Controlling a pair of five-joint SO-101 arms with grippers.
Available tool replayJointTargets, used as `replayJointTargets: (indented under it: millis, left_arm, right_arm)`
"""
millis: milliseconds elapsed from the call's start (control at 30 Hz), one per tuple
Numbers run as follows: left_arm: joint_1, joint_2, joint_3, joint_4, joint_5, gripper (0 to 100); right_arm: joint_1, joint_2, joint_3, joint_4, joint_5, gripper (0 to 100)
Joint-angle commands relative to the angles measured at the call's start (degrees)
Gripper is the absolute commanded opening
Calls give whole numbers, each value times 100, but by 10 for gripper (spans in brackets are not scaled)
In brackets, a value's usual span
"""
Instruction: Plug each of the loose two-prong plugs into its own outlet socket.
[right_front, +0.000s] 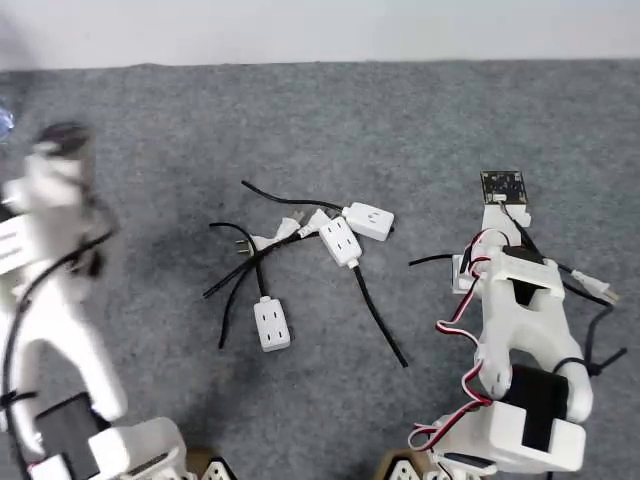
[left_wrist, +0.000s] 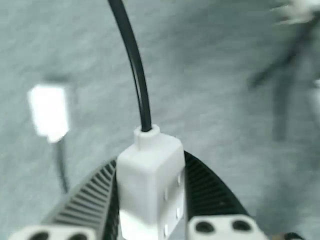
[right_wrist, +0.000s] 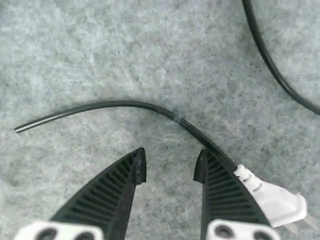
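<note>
My left gripper (left_wrist: 150, 167) is shut on a white outlet socket block (left_wrist: 150, 185), and the block's black cord (left_wrist: 132, 60) runs away from it. The left arm (right_front: 50, 200) stands at the table's left side. Two white sockets (right_front: 370, 220) (right_front: 340, 240) lie mid-table beside loose two-prong plugs (right_front: 290, 228), and a third socket (right_front: 272, 325) lies nearer the front. My right gripper (right_wrist: 170, 162) is open just above the carpet. A black cord (right_wrist: 125, 105) crosses in front of its fingertips. That cord's white plug (right_wrist: 272, 200) lies against the outside of one finger.
Grey carpet (right_front: 150, 130) covers the table. Black cords (right_front: 375, 310) trail from the middle cluster toward the front. Another white plug (right_front: 595, 287) lies right of the right arm (right_front: 520, 330). A second cord (right_wrist: 270, 65) curves past in the right wrist view.
</note>
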Motion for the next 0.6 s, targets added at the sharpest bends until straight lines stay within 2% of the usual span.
replayJointTargets:
  millis: [0, 100, 233, 300, 433, 500, 567]
  left_arm:
    - [-1363, -255, 251, -1029, -598, 12]
    - [-1829, -255, 716, -1943, -677, 13]
    - [-2127, -255, 1358, -2927, -677, 19]
    - [-2215, -264, 1473, -2954, -659, 94]
    - [-2338, -273, 1464, -2998, -536, 354]
    - [-2338, -273, 1455, -3059, -607, 401]
    - [-2338, -273, 1473, -3200, -624, 397]
  right_arm:
    - [-4, -31, -70, -101, 0, 173]
    - [-4, -31, -70, -101, 0, 173]
    - [-4, -31, -70, -101, 0, 173]
    - [-4, -31, -70, -101, 0, 173]
    - [-66, -31, -70, -101, 0, 173]
    - [-75, -31, -70, -101, 0, 173]
    - [-75, -31, -70, -101, 0, 173]
